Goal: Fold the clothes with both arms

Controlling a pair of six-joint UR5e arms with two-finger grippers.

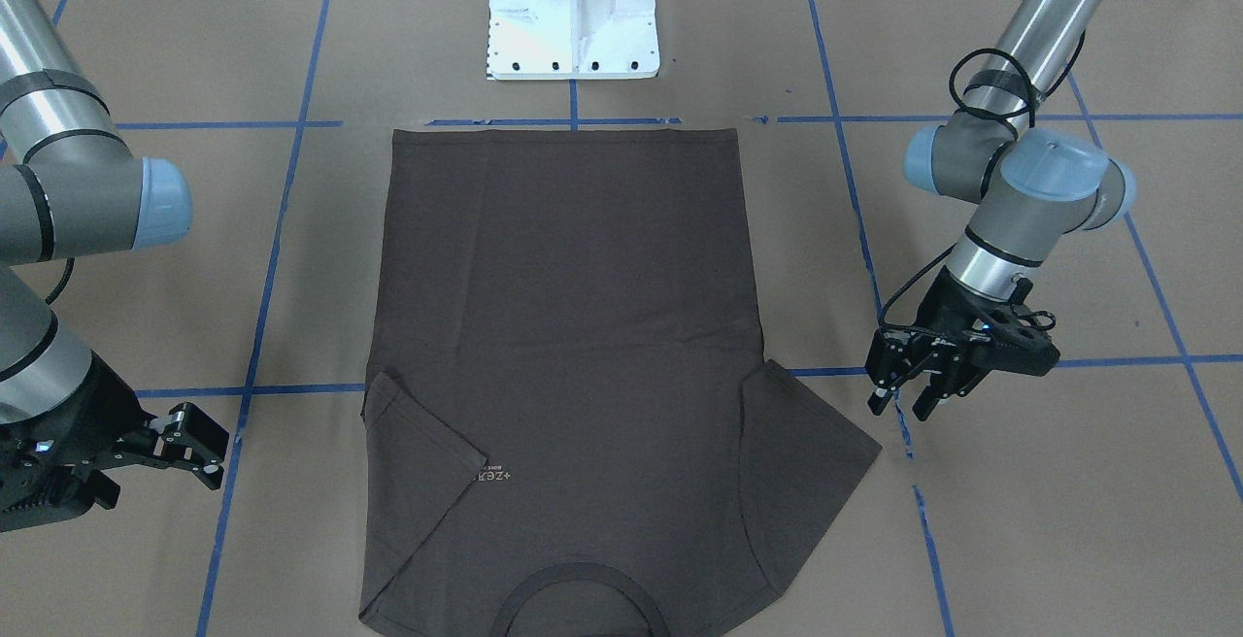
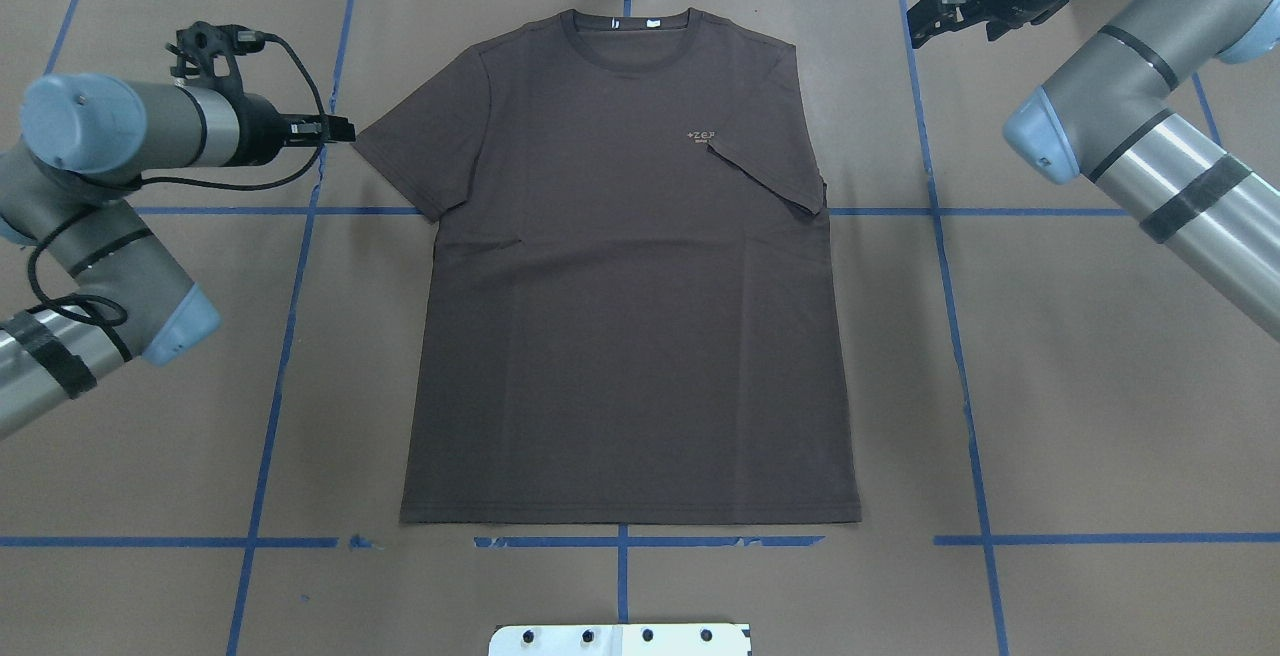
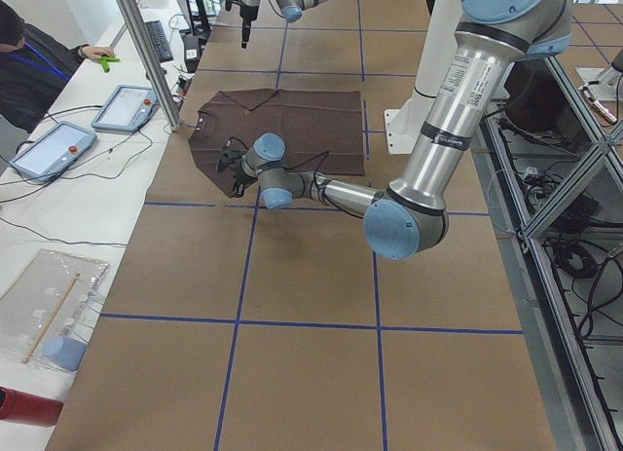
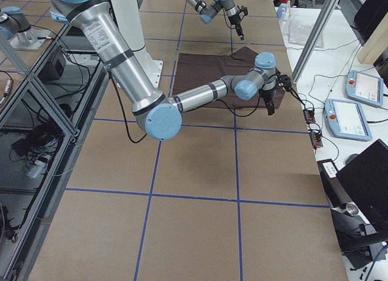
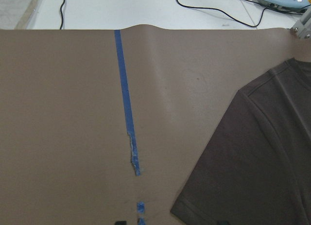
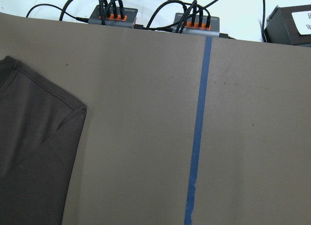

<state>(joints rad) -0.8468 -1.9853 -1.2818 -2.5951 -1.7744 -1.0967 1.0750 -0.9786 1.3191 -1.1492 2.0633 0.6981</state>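
The dark brown T-shirt (image 2: 630, 286) lies flat on the brown table cover, front up, with its collar on the far side from the robot. The sleeve on my left is spread out. The sleeve on my right is folded in over the chest beside the pale logo (image 2: 702, 137). My left gripper (image 2: 338, 129) is open and empty, low over the table just outside the spread sleeve's tip (image 5: 194, 210). My right gripper (image 2: 915, 24) is open and empty, well clear of the shirt's far right shoulder (image 6: 48, 118). In the front-facing view the left gripper (image 1: 898, 411) is on the right and the right gripper (image 1: 184, 467) on the left.
The white pedestal base (image 1: 573, 16) stands at the shirt's hem side. Blue tape lines (image 2: 300, 286) cross the table cover. Past the far edge are cable hubs (image 6: 114, 15), teach pendants (image 3: 127, 105), a metal post (image 3: 146, 52) and a seated operator (image 3: 39, 52).
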